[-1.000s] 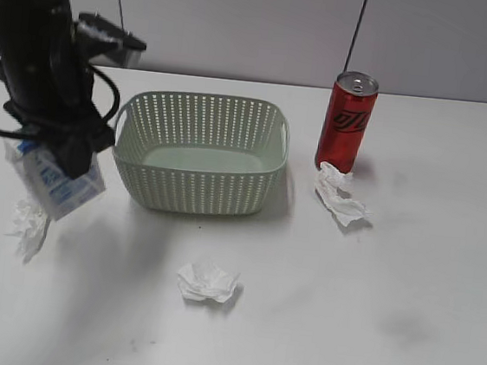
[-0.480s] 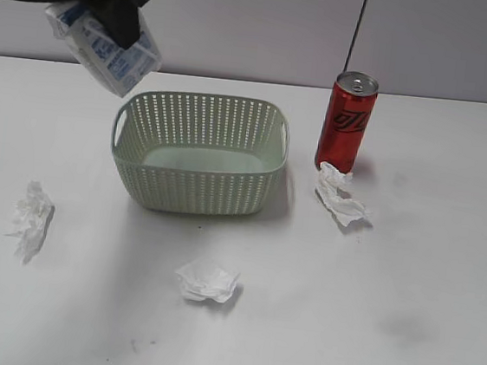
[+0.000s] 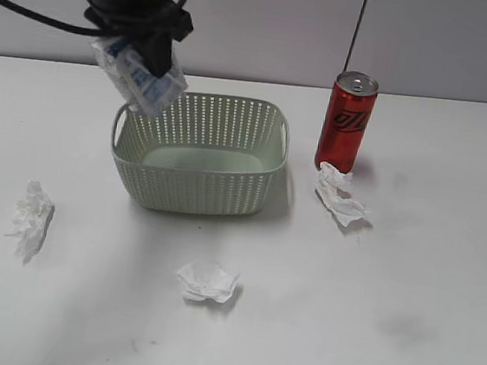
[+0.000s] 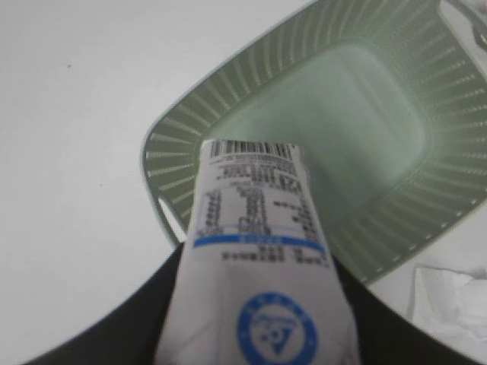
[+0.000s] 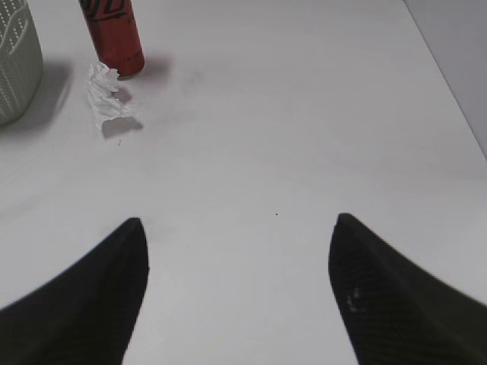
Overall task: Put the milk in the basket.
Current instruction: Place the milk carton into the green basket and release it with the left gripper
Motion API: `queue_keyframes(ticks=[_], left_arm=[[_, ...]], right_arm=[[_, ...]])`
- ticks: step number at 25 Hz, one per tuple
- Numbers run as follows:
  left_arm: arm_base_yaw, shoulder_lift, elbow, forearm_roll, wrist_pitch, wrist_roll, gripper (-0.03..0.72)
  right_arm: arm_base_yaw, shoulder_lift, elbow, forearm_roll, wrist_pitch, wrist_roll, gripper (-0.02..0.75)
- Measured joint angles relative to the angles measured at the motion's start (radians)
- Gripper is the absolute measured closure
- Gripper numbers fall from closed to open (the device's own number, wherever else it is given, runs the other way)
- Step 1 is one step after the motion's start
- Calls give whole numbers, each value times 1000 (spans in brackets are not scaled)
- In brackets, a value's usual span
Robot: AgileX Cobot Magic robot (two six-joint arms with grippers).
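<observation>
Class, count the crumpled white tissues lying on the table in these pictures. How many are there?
3: one tissue left of the basket, one tissue in front of it, one tissue beside the red can. None seems hidden.

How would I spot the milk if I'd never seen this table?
Find the pale green basket. Above its left rim, the left gripper holds the milk tilted in the air: a small white carton with blue print, boxy and unlike the crumpled tissues.

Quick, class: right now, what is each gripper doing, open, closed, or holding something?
Left gripper: closed on the milk, held in the air at the left end of the basket.
Right gripper: open, empty, over the bare table.
</observation>
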Motion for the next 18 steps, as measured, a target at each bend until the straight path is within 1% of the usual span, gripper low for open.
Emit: queue_keyframes(ticks=[3, 9, 15, 18], left_arm=[[0, 73, -23, -5, -1, 0, 359], [0, 188, -26, -5, -6, 0, 359], [-1, 252, -33, -8, -49, 0, 360], [-2, 267, -34, -32, -71, 0, 355]], right_arm=[[0, 0, 0, 0, 0, 0, 150], [0, 0, 0, 0, 0, 0, 150], [0, 0, 0, 0, 0, 0, 150], [0, 0, 0, 0, 0, 0, 150]])
